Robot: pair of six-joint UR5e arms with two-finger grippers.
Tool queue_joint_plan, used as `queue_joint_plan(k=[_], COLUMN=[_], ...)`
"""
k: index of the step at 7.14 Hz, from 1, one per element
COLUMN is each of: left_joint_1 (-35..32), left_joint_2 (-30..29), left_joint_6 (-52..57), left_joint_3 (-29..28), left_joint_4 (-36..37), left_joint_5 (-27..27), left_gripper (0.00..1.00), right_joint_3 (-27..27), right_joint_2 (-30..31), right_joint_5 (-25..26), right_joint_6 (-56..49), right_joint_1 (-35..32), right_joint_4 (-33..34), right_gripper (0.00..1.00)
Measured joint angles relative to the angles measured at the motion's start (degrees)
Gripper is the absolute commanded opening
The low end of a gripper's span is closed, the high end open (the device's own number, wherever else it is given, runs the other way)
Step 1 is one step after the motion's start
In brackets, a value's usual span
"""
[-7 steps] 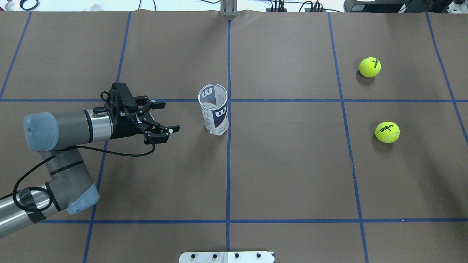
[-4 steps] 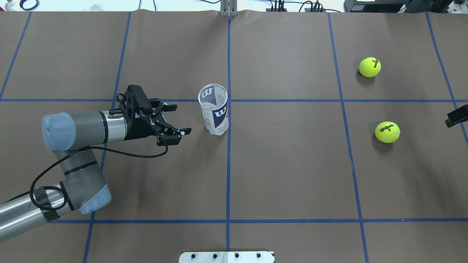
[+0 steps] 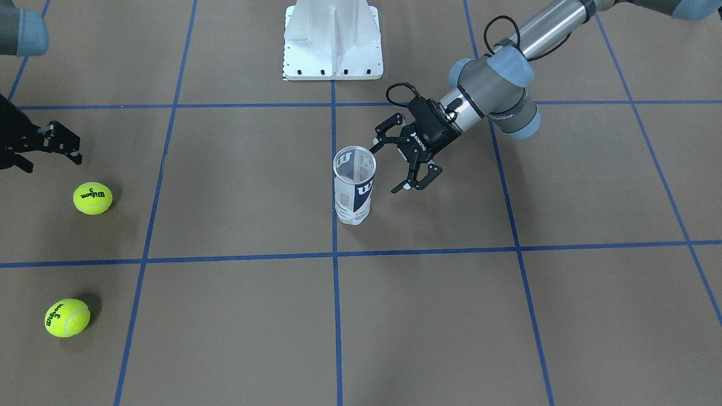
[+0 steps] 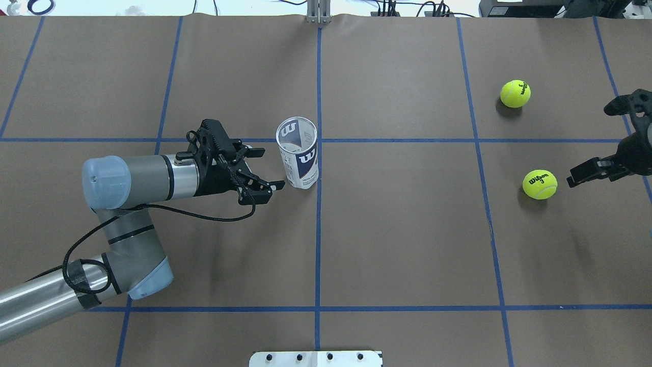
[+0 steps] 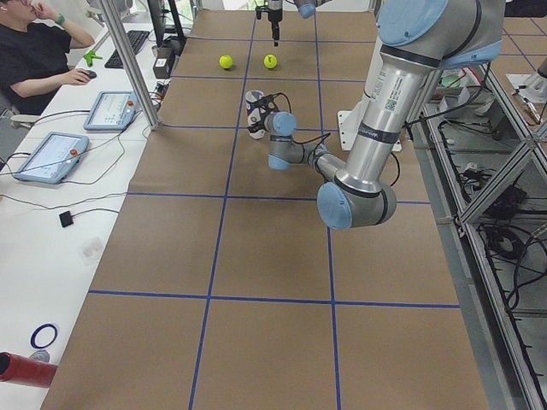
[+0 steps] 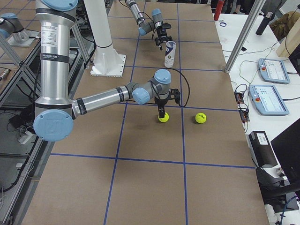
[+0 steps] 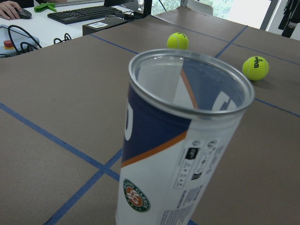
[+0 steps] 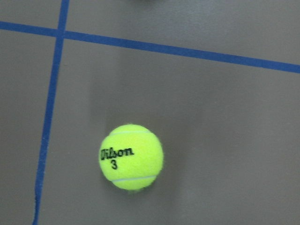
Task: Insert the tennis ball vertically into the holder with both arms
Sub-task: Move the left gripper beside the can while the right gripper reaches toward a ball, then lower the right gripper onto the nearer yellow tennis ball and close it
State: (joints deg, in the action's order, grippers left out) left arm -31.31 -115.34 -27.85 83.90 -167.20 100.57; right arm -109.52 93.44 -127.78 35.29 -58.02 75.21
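Left claw (image 4: 271, 168) spread beside holder (image 4: 300, 165), its long axis vertical, mouth up

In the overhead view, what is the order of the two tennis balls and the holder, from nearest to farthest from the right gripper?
Counting from the right gripper:
1. Near tennis ball, just beside one finger, on the robot's right side.
2. Far tennis ball, further from the robot, also on the right side.
3. Holder, standing at the table's middle, next to the left gripper.
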Motion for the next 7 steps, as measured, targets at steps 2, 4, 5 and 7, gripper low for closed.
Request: queue_joint_plan(k=[2, 4, 5, 7], left_joint_1=[0.01, 0.02, 0.02, 0.02], left_joint_2=[0.16, 0.19, 0.18, 0.01], left_joint_6=[0.06, 0.07, 0.07, 0.13], left_joint_3=[-0.14, -0.21, -0.36, -0.91], left_joint_4=[0.03, 0.03, 0.03, 0.01], left_joint_5=[-0.02, -0.08, -0.1, -0.11], left_gripper=[0.99, 0.99, 0.99, 0.99], right_joint_3=[0.3, 1.49, 3.09, 6.18], right_joint_2=[-1.15, -2.47, -4.13, -7.23], right_joint_5=[2.36, 4.09, 4.87, 6.27], right_joint_6=[1.23, 1.3, 1.21, 0.89], right_joint_1=[1.94, 3.16, 3.46, 3.85], right_joint_4=[-0.27, -0.24, -0.25, -0.31], right_gripper=[1.0, 1.0, 1.0, 1.0])
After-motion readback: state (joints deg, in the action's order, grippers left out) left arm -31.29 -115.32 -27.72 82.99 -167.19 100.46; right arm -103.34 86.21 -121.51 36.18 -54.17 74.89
